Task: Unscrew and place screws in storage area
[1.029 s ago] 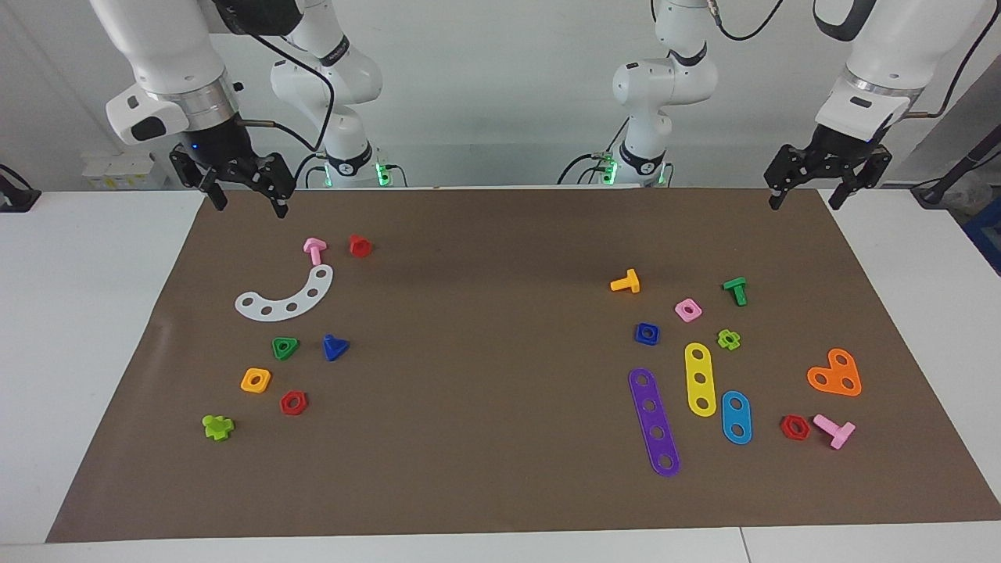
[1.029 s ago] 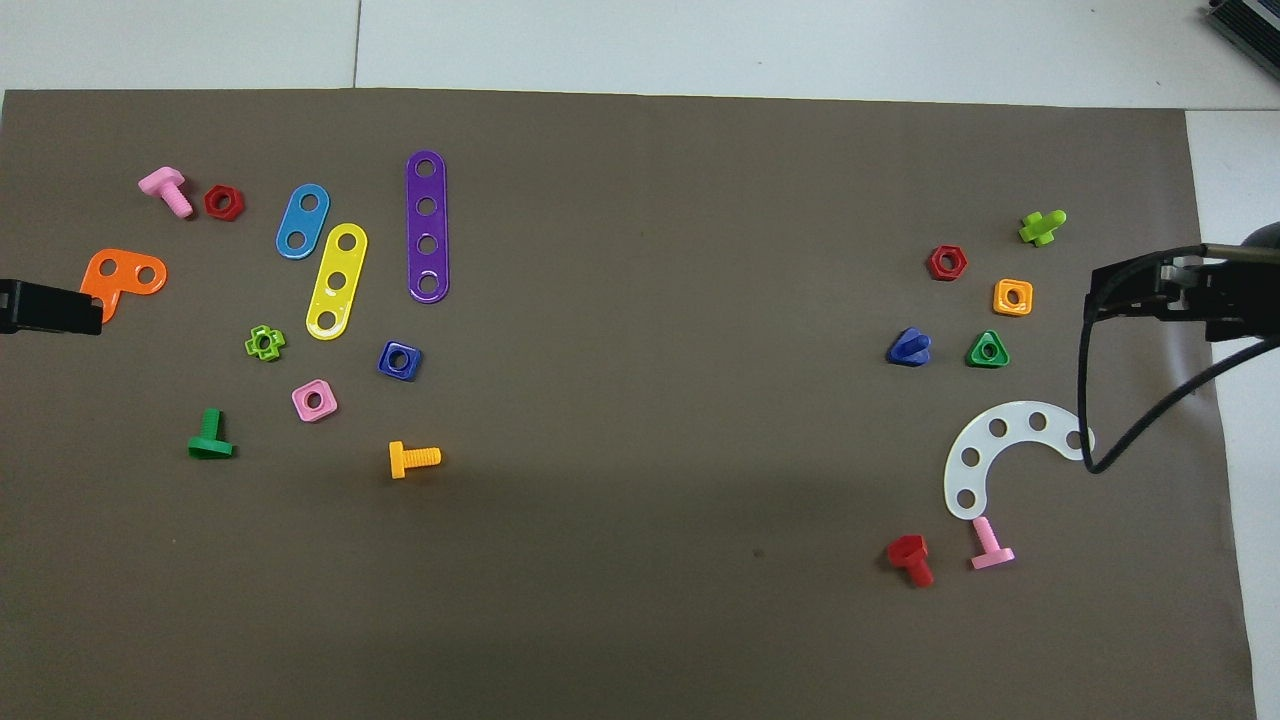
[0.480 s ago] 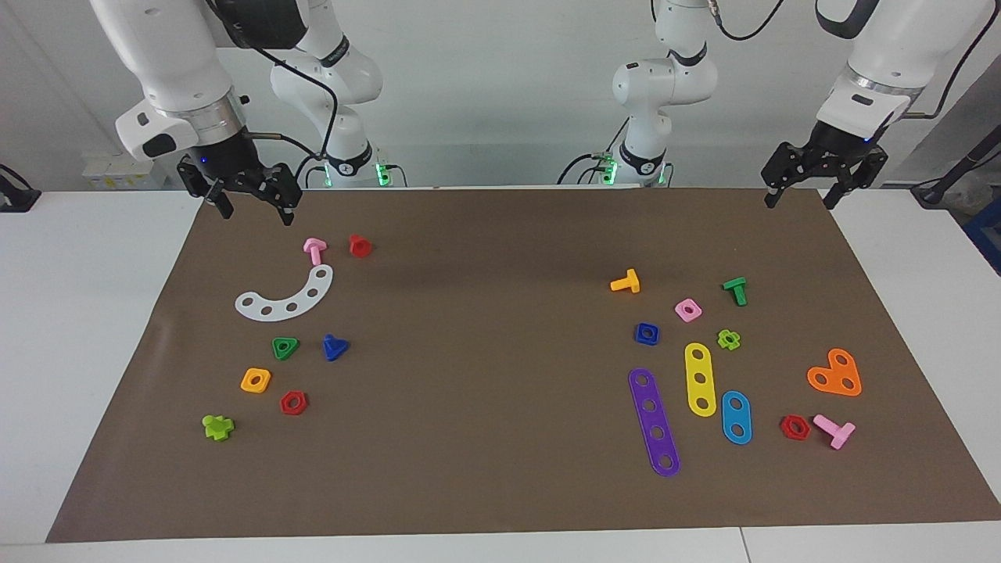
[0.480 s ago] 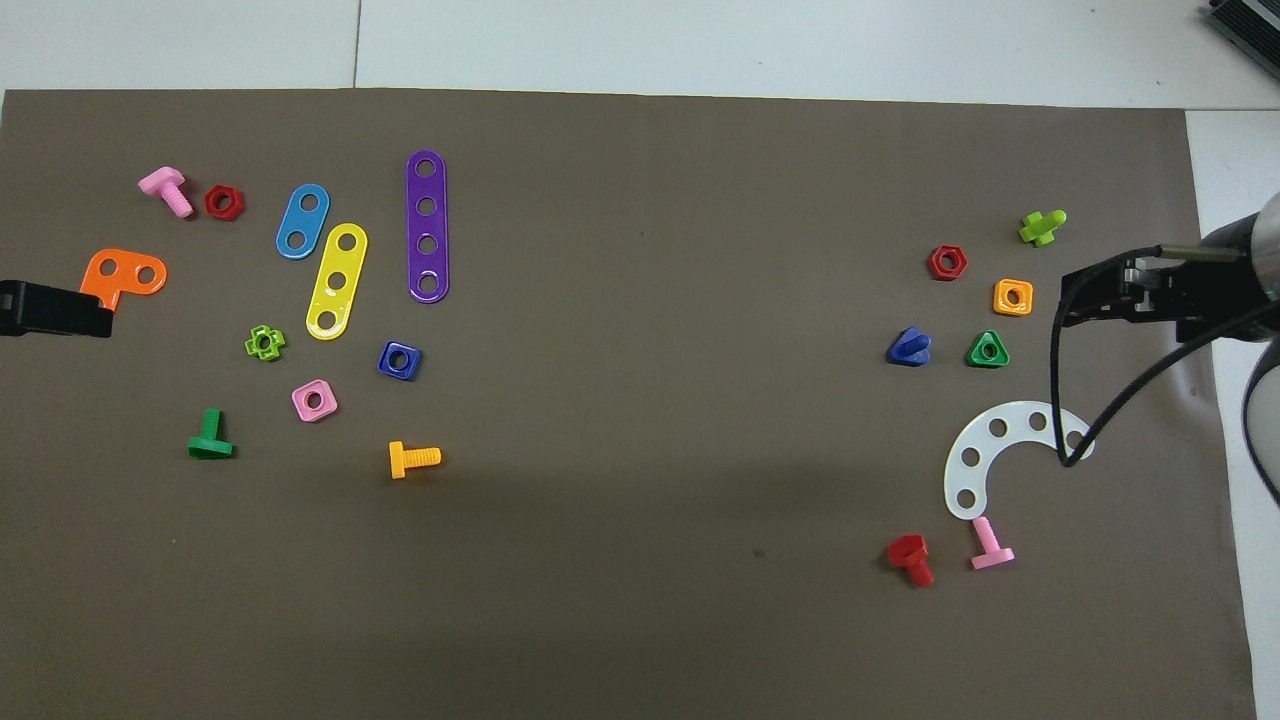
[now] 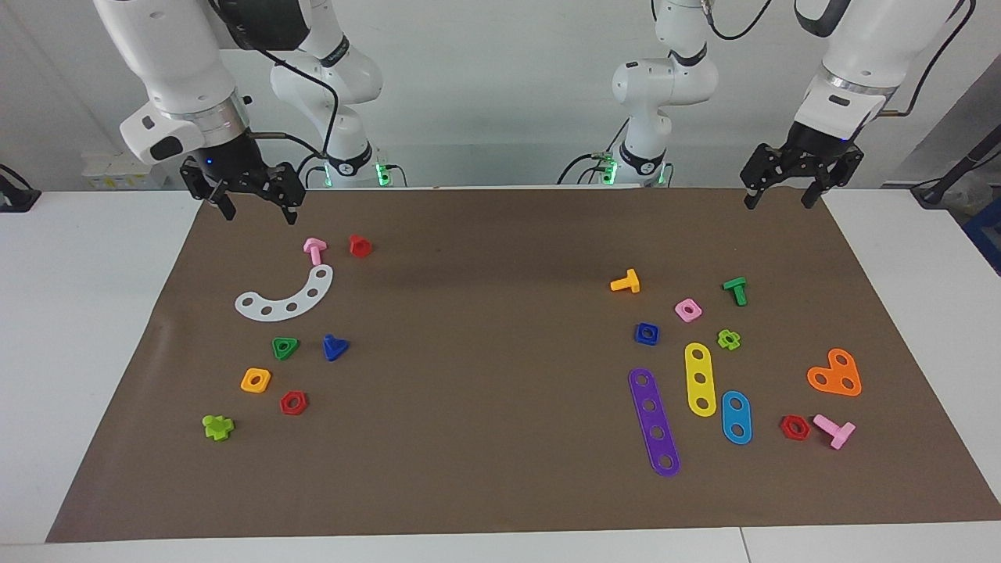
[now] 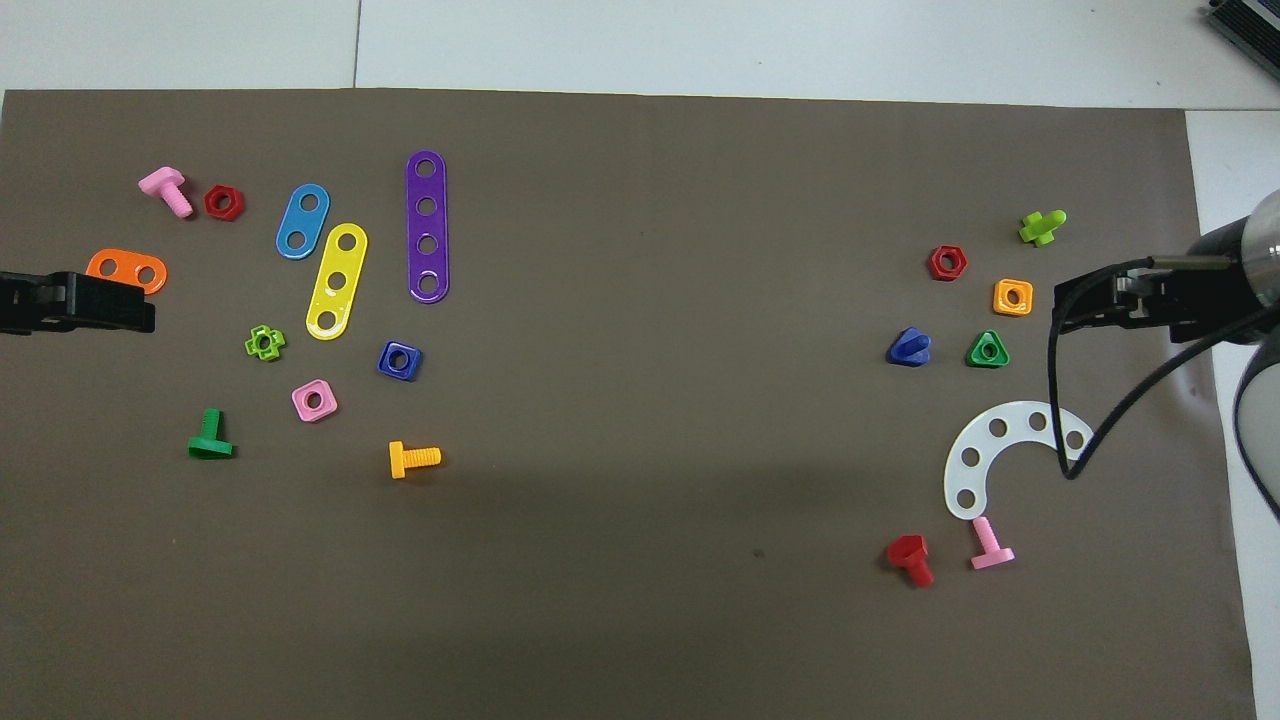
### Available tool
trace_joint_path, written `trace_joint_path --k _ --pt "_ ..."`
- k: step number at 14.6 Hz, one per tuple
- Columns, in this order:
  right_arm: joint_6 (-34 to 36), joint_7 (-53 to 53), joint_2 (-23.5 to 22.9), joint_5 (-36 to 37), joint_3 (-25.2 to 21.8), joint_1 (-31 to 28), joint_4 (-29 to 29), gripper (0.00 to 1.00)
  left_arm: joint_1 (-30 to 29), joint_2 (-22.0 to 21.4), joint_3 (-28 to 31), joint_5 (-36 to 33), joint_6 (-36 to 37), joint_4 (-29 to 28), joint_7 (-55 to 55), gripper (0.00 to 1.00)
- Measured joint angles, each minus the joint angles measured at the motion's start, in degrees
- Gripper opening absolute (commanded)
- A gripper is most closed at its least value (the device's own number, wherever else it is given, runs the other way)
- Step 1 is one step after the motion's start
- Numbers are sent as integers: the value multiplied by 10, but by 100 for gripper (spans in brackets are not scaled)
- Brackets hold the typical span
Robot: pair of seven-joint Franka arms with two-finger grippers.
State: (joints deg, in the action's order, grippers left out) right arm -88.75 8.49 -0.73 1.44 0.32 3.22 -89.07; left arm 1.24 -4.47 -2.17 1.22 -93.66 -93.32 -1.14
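The dark-blue bolt point(image 5: 335, 347) with a triangular head lies on the brown mat at the right arm's end, beside a green triangular nut point(image 5: 285, 347); it also shows in the overhead view point(image 6: 908, 347). The dark-blue square nut point(image 5: 647, 334) lies apart from it at the left arm's end, also seen from overhead point(image 6: 399, 360). My right gripper point(image 5: 259, 215) hangs open and empty over the mat at the right arm's end, near an orange nut. My left gripper point(image 5: 778, 203) hangs open and empty over the mat at the left arm's end.
At the right arm's end lie a white curved strip point(image 5: 286, 295), a red bolt point(image 5: 360, 245), orange and red nuts and a lime bolt. At the left arm's end lie purple point(image 5: 654, 421), yellow and light-blue strips, an orange plate point(image 5: 835, 374), and several bolts and nuts.
Both raised grippers have drifted toward the table's middle, the left one more. Nothing on the mat has moved.
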Motion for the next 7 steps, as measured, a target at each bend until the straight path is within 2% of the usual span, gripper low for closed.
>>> trace_joint_path --k 7 --pt "2 -1 1 0 1 2 -3 100 -1 0 3 0 0 0 12 100"
